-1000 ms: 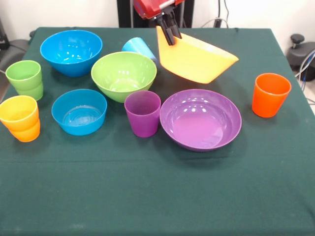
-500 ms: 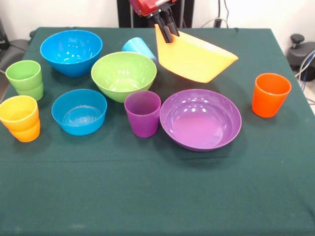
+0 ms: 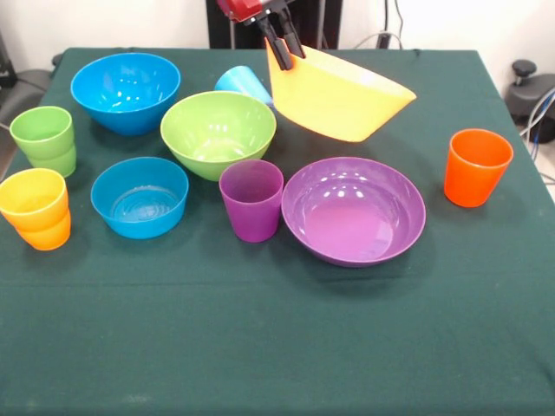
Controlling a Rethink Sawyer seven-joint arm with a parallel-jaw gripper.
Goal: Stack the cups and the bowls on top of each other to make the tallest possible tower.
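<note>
My gripper is shut on the rim of the yellow bowl and holds it tilted in the air at the far middle of the table. The lime green bowl stands just left of it, with a light blue cup lying on its side behind. The purple bowl and purple cup stand in the middle. The big blue bowl is at the far left, the smaller blue bowl nearer. The green cup and yellow cup stand at the left, each with a stepped lower part; the orange cup is at the right.
The table is covered with a dark green cloth. The robot's black pedestal stands behind the far edge.
My gripper has lifted the yellow bowl a little higher and carried it slightly left, toward the lime green bowl. Nothing else has moved.
</note>
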